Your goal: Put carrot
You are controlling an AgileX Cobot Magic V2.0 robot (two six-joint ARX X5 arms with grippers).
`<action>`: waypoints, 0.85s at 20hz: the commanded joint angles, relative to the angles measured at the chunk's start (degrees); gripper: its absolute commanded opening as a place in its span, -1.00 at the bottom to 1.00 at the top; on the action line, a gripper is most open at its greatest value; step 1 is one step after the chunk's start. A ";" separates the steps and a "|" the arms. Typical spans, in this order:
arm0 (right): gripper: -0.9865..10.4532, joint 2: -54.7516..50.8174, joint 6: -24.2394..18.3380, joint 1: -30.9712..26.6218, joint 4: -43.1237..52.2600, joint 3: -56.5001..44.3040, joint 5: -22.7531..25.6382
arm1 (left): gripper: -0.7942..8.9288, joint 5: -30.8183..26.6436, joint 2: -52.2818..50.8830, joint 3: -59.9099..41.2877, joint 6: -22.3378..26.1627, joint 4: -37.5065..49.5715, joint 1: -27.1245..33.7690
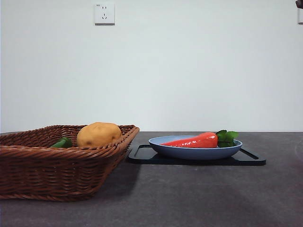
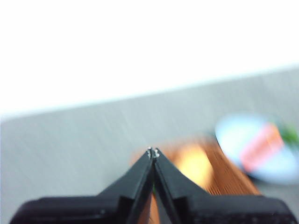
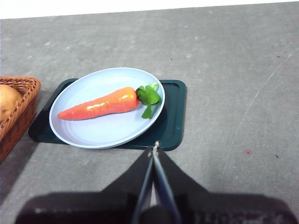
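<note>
The carrot lies on its side in the blue plate, which sits on a dark tray on the bench, right of the wicker basket. Its leaves point right and its thin tip points left toward the basket. Nothing grips it, so the putting looks done, if the plate is where it belongs; the task names no place, so that is a guess. A potato and a small green vegetable rest in the basket. The right hand hangs above the bench on the near side of the tray, clear of the plate, its jaws pressed together on nothing. The left hand is raised above the basket, also pressed together and empty; its view is blurred. Neither hand touches anything, and both look drawn back from the work; what seems left is only to retire the arms.
</note>
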 commanded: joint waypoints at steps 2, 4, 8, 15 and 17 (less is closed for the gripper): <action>-0.82 0.04 0.70 0.37 0.77 0.59 0.31 | -0.82 -0.17 -8.68 -7.37 3.58 4.55 5.01; -0.82 0.04 0.70 0.37 0.77 0.59 0.33 | -0.82 -0.09 -12.57 -12.70 3.89 6.05 8.33; -0.82 0.04 0.70 0.37 0.77 0.59 0.33 | -0.82 -0.07 -16.74 -23.39 3.87 9.44 12.87; -0.82 0.04 0.70 0.37 0.77 0.59 0.33 | -0.82 -0.02 -16.79 -34.38 3.61 17.88 14.71; -0.82 0.04 0.70 0.37 0.77 0.59 0.33 | -0.82 -0.04 -16.79 -35.01 3.43 17.84 14.71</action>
